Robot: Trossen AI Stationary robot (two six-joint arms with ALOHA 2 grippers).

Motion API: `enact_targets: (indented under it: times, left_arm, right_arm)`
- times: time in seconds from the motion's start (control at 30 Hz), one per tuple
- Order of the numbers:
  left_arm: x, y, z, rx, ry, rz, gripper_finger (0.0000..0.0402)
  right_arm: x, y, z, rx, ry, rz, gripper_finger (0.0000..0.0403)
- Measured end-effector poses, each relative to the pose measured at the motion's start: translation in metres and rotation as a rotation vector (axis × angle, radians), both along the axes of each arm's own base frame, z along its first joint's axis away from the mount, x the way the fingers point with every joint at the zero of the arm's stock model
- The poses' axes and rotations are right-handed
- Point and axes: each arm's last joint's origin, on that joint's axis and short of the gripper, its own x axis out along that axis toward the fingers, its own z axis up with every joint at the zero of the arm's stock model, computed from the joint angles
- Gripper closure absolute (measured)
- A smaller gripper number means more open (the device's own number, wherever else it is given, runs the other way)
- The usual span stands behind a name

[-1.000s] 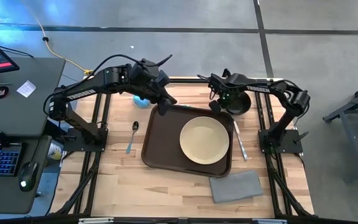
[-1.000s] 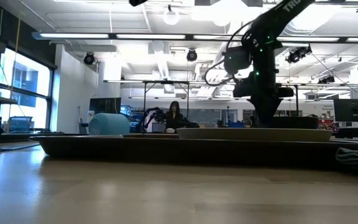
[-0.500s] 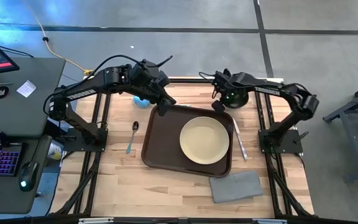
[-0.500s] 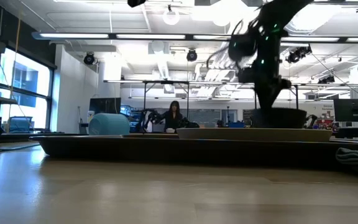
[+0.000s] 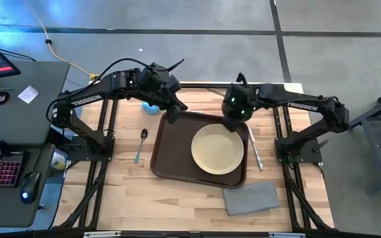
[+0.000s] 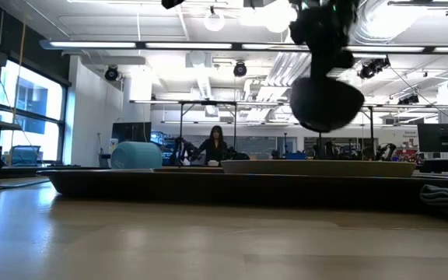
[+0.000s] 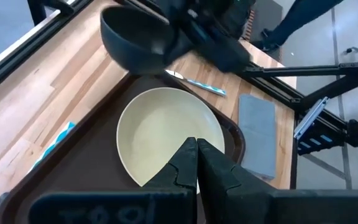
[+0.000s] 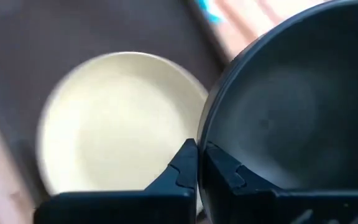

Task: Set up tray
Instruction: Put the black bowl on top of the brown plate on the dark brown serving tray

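The tray (image 5: 177, 149) lies flat in the middle of the tabletop (image 5: 177, 195) with a round beige plate (image 5: 217, 149) on it. The left gripper (image 5: 171, 116) hangs high above the tray's far left corner — its fingers (image 7: 188, 163) are pressed together, clear of the tray's rim. The right gripper (image 5: 231, 114) hangs above the tray's far right corner, fingers (image 8: 191, 165) pinched on the rim of a dark bowl (image 6: 327, 101) — the bowl is up in the air, above the tray.
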Motion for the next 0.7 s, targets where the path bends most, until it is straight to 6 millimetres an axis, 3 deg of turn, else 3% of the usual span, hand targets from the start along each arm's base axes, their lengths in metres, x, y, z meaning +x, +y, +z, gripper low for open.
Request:
enact_targets:
  times: [0.13, 0.3, 0.43, 0.57, 0.7]
  left_arm:
    - [-0.006, -0.002, 0.003, 0.016, -0.006, -0.037, 0.0355]
    - [-0.02, -0.005, 0.01, 0.022, -0.003, -0.056, 0.0355]
    - [-0.031, -0.007, 0.015, 0.02, -0.007, -0.06, 0.0355]
    - [-0.044, -0.01, 0.022, 0.02, -0.029, -0.081, 0.0355]
    - [-0.057, -0.013, 0.026, 0.029, -0.023, -0.093, 0.0355]
  right_arm:
    - [0.02, 0.033, -0.005, 0.04, 0.013, 0.013, 0.0401]
    - [0.04, 0.071, -0.03, 0.103, 0.081, 0.006, 0.0401]
    - [0.062, 0.097, -0.044, 0.157, 0.02, -0.006, 0.0402]
    - [0.078, 0.111, -0.061, 0.203, 0.009, -0.048, 0.0402]
    - [0.084, 0.114, -0.08, 0.216, 0.085, -0.09, 0.0402]
